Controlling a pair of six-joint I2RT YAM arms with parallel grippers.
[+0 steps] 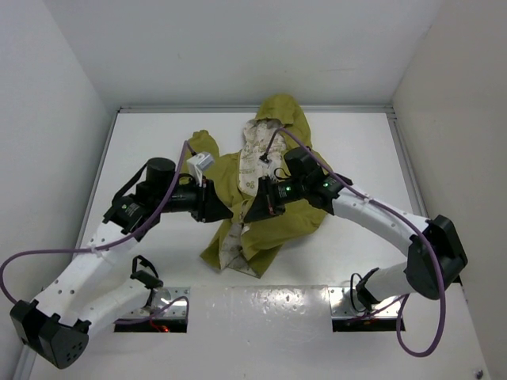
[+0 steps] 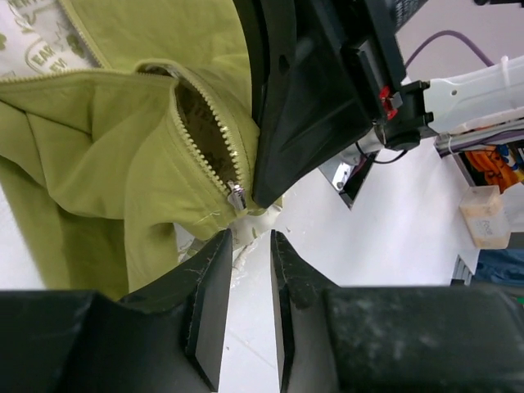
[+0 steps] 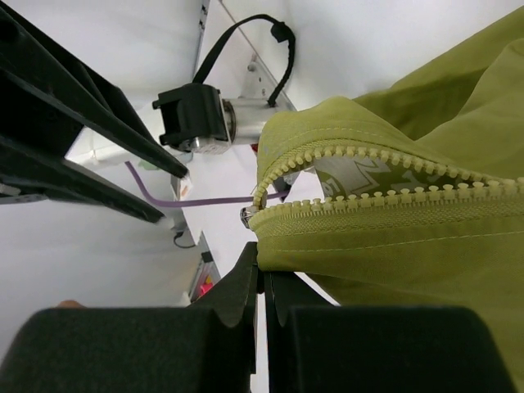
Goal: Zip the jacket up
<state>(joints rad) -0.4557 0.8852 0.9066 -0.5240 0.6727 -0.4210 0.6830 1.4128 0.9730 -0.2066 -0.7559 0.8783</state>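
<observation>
The olive-green jacket (image 1: pixel 295 226) lies open on the white table, hood (image 1: pixel 287 111) at the far side, cream printed lining (image 1: pixel 255 154) showing. Both grippers meet at its lower front. My right gripper (image 3: pixel 264 267) is shut on a fold of olive fabric just below the metal zipper slider (image 3: pixel 246 215); it also shows from above (image 1: pixel 252 210). My left gripper (image 2: pixel 250 239) faces it from the left (image 1: pixel 231 212). Its jaws stand a little apart just under the slider (image 2: pixel 237 196). A cream scrap of the jacket (image 2: pixel 250 225) sits at their tips; I cannot tell whether they pinch it.
White walls close the table on three sides, with a raised rim (image 1: pixel 109 158) along the left. Metal base plates (image 1: pixel 368 305) sit at the near edge. The right arm's black wrist (image 2: pixel 311 98) hangs close over the left fingers. A small plastic tub (image 2: pixel 483 217) stands beyond the table.
</observation>
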